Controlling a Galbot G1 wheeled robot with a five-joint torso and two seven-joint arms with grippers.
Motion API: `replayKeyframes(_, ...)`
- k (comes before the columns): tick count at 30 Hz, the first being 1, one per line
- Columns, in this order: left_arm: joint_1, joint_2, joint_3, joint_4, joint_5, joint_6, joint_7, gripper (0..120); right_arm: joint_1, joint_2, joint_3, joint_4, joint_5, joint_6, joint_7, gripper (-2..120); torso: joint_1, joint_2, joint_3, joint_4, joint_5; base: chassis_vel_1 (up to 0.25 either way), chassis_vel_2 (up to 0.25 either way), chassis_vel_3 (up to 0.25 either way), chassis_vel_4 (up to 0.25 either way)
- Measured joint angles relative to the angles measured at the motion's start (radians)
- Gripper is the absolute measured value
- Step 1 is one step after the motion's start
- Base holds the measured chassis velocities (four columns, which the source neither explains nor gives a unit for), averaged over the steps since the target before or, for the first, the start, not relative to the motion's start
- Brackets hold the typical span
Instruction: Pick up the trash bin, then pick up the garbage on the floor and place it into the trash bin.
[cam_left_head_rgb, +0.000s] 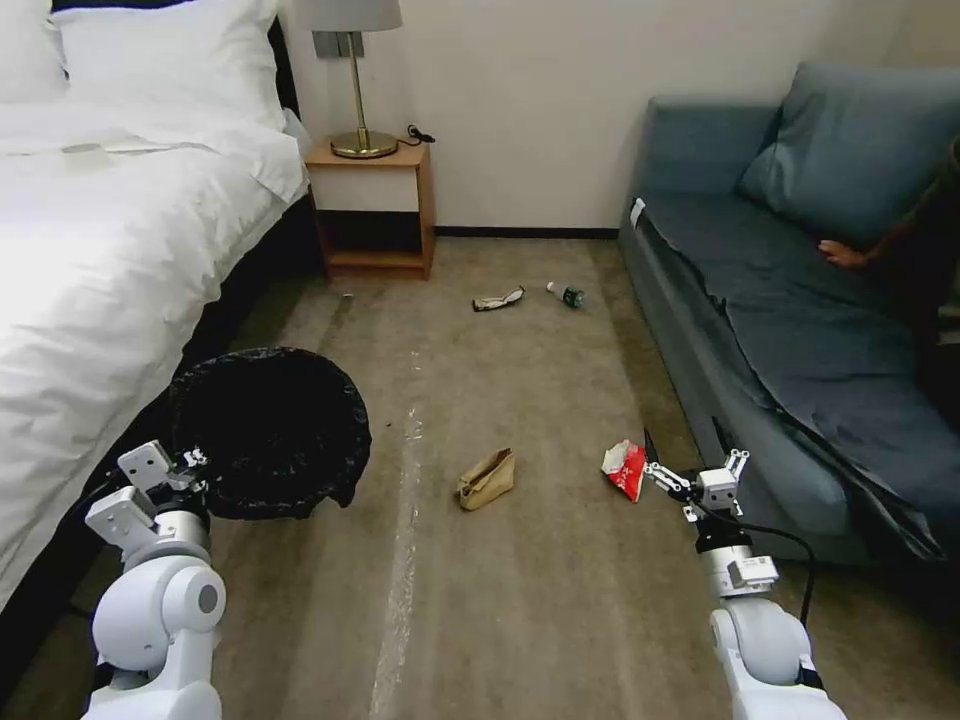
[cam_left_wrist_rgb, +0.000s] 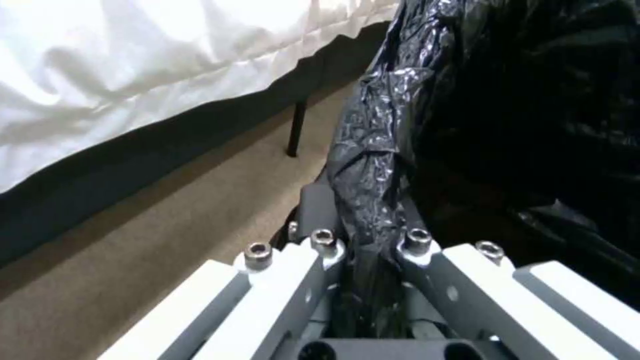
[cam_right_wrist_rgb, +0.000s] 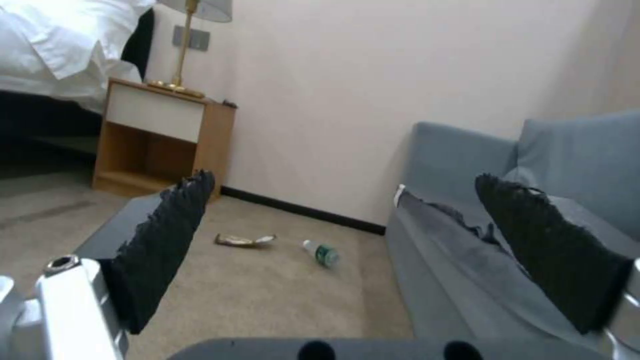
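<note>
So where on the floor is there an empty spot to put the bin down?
Bare carpet runs between the trash bin in the left gripper and the paper bag. More lies between that bag and the dark wrapper and bottle. It is crowded by the sofa, where the red wrapper lies beside the open right gripper.

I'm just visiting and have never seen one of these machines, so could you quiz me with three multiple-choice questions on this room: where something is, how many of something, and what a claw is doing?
1. Where does the small bottle lie?
A. on the bed
B. on the carpet near the sofa
C. inside the trash bin

2. How many litter pieces lie on the floor?
A. two
B. four
C. seven

3. What is the left claw doing?
A. clamping the trash bin at its rim
B. hanging open over the lamp
C. holding the bottle

Answers: 1 B, it lies by the sofa's far end. 2 B: bottle, dark wrapper, paper bag, red wrapper. 3 A, black liner sits pinched between its fingers.
</note>
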Motion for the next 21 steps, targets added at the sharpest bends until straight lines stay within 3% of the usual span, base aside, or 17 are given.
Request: replayKeyframes(21, -0.009, -0.012, 0.002, 0.017, 0.008, -0.011, 0.004, 3, 0.020, 0.004, -0.009, -0.050, 0.003, 0.006, 0.016, 100, 0.000, 0.000, 0.000, 0.0001, 0.0001, -0.086, 0.089, 0.083, -0.090)
